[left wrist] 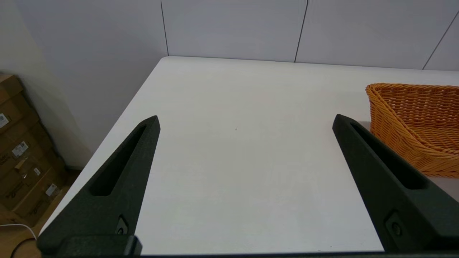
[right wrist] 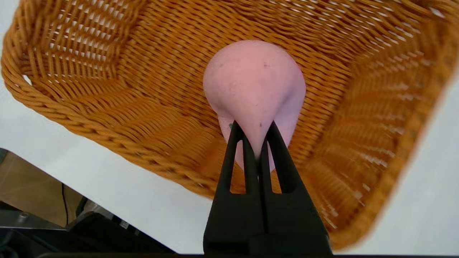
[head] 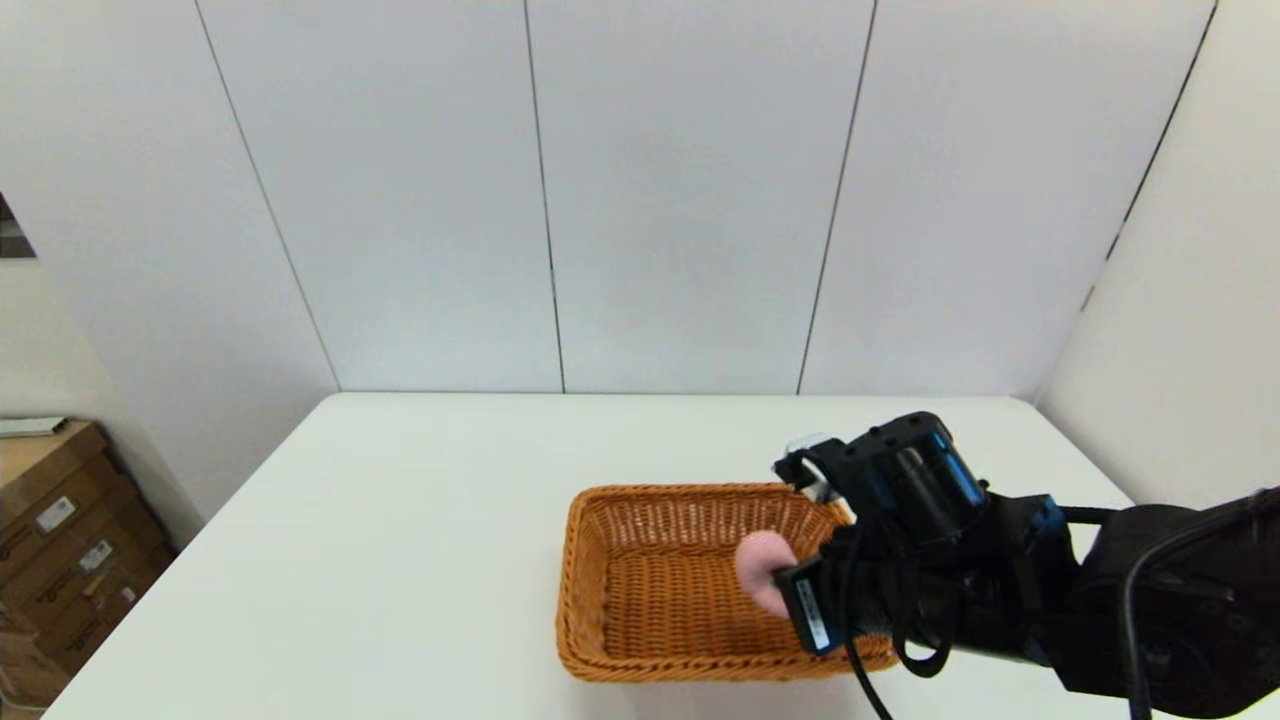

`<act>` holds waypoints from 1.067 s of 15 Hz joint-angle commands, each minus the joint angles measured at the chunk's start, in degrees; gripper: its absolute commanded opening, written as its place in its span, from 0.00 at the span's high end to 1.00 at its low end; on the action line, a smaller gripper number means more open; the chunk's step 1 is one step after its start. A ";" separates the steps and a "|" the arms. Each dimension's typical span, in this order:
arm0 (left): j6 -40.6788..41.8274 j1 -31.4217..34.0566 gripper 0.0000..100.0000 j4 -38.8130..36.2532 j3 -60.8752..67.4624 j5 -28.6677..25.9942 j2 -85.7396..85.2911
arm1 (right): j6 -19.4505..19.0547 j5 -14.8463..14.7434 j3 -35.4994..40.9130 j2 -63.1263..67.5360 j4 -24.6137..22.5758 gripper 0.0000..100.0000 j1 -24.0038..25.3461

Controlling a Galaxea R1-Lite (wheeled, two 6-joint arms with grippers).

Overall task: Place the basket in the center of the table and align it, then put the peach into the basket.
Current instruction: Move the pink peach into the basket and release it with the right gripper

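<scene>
The orange-brown wicker basket stands on the white table, near its front edge and a little right of centre. My right gripper is shut on the pale pink peach, pinching its squeezed lower part. It holds the peach above the inside of the basket, over its right half. My left gripper is open over bare tabletop, to the left of the basket and out of the head view.
Brown cardboard boxes are stacked on the floor beyond the table's left edge. White wall panels rise behind the far edge. Bare tabletop stretches left of and behind the basket.
</scene>
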 commanded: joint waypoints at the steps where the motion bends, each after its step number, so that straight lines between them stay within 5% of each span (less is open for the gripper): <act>1: -0.05 0.00 0.00 -0.01 0.00 0.05 -0.01 | -0.21 -0.07 -2.26 3.22 -0.02 1.00 1.13; 7: -0.49 0.00 0.00 -0.01 0.00 0.05 -0.01 | 0.49 -0.42 -4.46 3.58 -0.02 1.00 1.22; 10: -0.58 0.00 0.00 -0.01 0.00 0.05 -0.01 | 3.31 -6.84 -6.57 0.76 -0.55 1.00 -1.07; 16: -0.58 0.00 0.00 -0.10 0.00 0.05 -0.01 | 3.22 -7.37 -6.13 -1.35 1.29 1.00 -0.45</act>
